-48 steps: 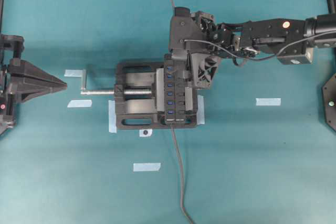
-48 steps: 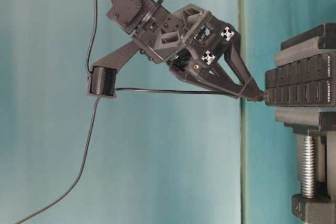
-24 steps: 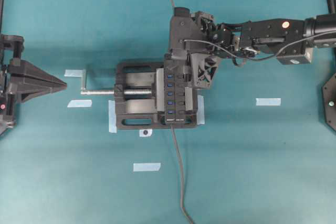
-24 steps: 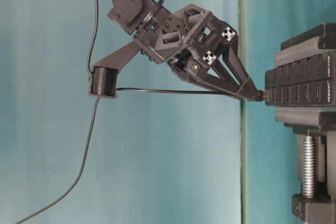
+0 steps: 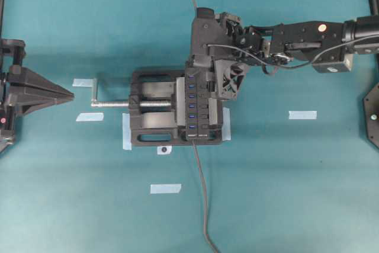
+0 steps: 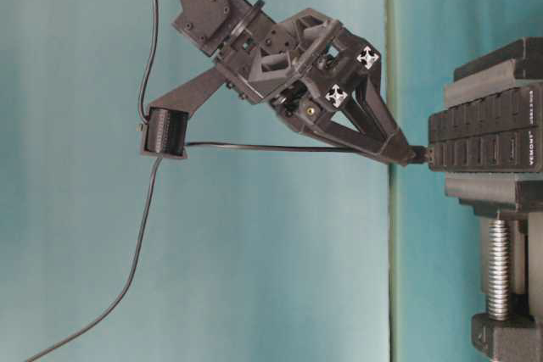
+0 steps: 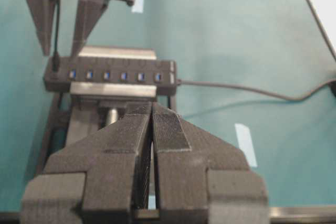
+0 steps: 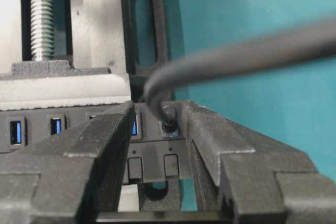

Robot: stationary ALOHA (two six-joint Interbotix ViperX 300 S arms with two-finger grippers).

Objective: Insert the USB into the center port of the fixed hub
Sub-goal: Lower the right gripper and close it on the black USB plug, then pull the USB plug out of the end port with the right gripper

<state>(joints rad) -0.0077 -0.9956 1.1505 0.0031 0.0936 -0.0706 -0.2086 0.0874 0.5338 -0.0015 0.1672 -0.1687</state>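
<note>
- While still not in the middle slot (image 5: 192, 105), sits at the far end of the hub (image 5: 192, 111) instead: talking about the plug (image 8: 168, 121), of course.
- Flanked by the right claw (image 8: 156, 111), jaws standing partway apart, one on each side; can't tell whether actually pinching, with a sliver of gap showing on one side.
- Shut tight and empty over on the left claw (image 7: 152, 124), parked well apart from the vise (image 5: 151, 128).
- Probably light, hard and slick-sided, so best taken square on the plug body, never by the springy thin cable (image 6: 271, 147).
- Counting up: one plug, one hub, seven slots with six showing blue, two cables including the fixed lead (image 5: 201, 194), two claws, one vise.
</note>
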